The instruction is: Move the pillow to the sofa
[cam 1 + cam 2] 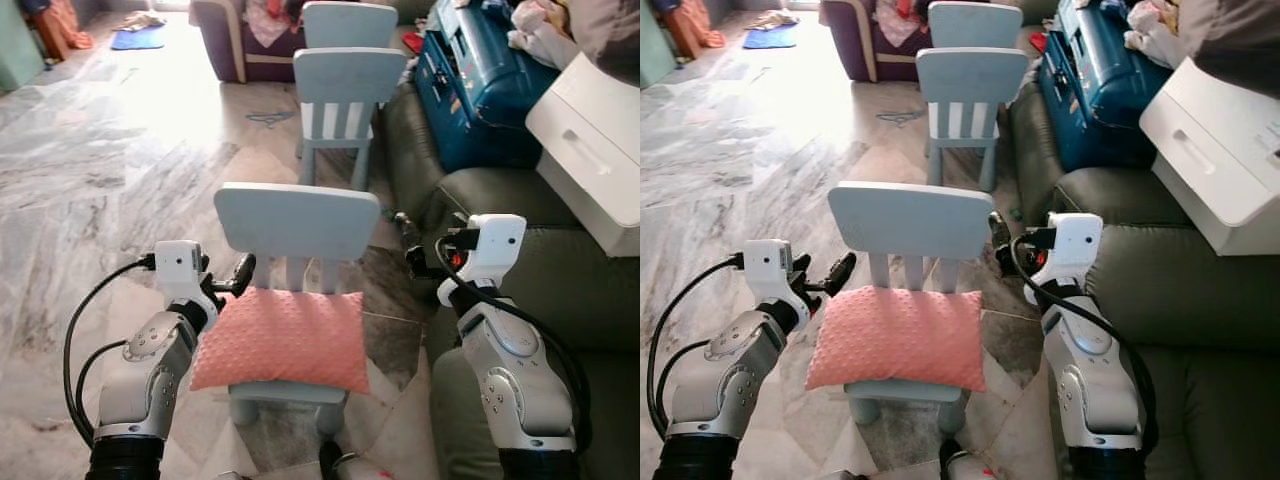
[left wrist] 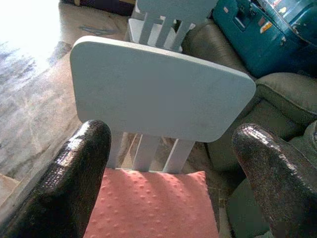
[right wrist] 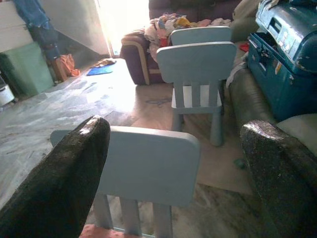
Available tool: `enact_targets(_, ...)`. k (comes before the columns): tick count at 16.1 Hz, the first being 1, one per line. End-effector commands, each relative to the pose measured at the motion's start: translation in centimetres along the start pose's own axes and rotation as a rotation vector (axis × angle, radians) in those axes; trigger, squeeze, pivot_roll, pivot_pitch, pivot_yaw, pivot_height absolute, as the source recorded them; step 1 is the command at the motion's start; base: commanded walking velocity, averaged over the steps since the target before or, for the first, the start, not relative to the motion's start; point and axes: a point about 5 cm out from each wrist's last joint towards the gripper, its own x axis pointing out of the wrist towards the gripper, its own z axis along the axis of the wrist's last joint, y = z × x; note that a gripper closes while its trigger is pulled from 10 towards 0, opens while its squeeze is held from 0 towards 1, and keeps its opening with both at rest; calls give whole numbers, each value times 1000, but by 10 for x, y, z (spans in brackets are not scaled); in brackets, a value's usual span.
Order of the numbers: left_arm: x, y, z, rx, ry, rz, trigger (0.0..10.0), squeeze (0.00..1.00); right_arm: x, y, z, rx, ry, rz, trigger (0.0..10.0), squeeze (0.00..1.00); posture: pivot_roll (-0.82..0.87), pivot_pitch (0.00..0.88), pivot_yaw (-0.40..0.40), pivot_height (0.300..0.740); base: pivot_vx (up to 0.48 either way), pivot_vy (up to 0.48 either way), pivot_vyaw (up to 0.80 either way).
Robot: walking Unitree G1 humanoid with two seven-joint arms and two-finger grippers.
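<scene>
- Both grippers hover with fingers spread apart and hold nothing: left gripper (image 1: 240,272) by the cushion's left corner, right gripper (image 1: 408,245) off the chair back's right edge.
- One dark green leather sofa (image 1: 560,270) runs along the right.
- Three pale blue wooden children's chairs: nearest chair (image 1: 297,222), two (image 1: 345,85) beyond.
- One salmon-pink dimpled fabric pillow (image 1: 282,340) lies on the nearest seat, between the arms.
- Open marble floor (image 1: 90,190) stretches leftward.

Two silver arms with round screw dots. White box on each wrist. Black cables loop beside left arm (image 1: 150,370) and along right arm (image 1: 515,370). Jaws black, long, shiny.
</scene>
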Motion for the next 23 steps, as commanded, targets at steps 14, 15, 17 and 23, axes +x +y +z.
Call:
enact_targets(14, 0, -2, -2, 3, 8, -9, 10000, 0, 0, -3, 3, 2, 2, -14, 10000, 0, -138, 133, -10, 740, 0, 0, -568)
enact_targets(15, 0, -2, -3, 3, 8, -6, 10000, 0, 0, -3, 2, 1, 7, -14, 10000, 0, -137, 133, -10, 740, 0, 0, -800)
enact_targets(17, 0, -1, -2, 0, 8, 2, 10000, 0, 0, -3, 3, -3, 1, -13, 10000, 0, -137, 133, -11, 740, 0, 0, -794)
enact_targets(23, -1, 1, -3, -10, 18, 13, 10000, 0, 0, -1, 3, -5, -4, -4, 10000, 0, -133, 135, -13, 740, 0, 0, -133)
